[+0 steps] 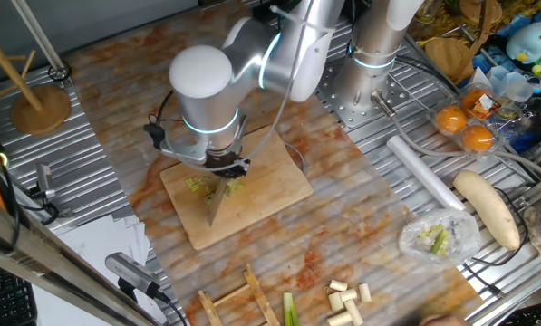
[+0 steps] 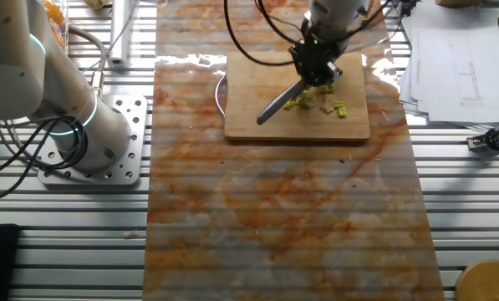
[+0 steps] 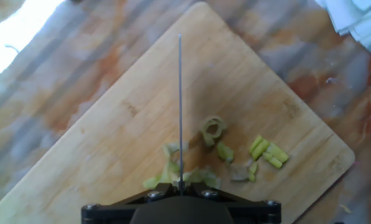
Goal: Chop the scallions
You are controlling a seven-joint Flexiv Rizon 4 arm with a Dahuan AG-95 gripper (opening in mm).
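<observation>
Small yellow-green chopped scallions (image 3: pixel 269 152) lie in a loose scatter on the wooden board (image 3: pixel 110 143), with one ring-shaped piece (image 3: pixel 214 128) among them. My gripper (image 3: pixel 179 190) is shut on a knife (image 3: pixel 179 93), whose blade is seen edge-on over the board, left of most bits. In one fixed view the gripper (image 1: pixel 227 166) hangs over the board (image 1: pixel 270 186) with the blade (image 1: pixel 217 208) angled down beside the scallions (image 1: pixel 198 186). In the other fixed view the knife (image 2: pixel 278 104) slants left of the bits (image 2: pixel 328 104). Short pale stalk pieces (image 1: pixel 347 299) lie near the table's front edge.
A plastic bag with green scraps (image 1: pixel 438 237), a large pale banana-shaped vegetable (image 1: pixel 487 208), a white cylinder (image 1: pixel 424 172) and packed oranges (image 1: pixel 465 127) lie at the right. A second arm's base (image 1: pixel 370 72) stands behind the board. A wooden stand (image 1: pixel 39 100) stands at the left, with papers (image 2: pixel 458 58) near the board.
</observation>
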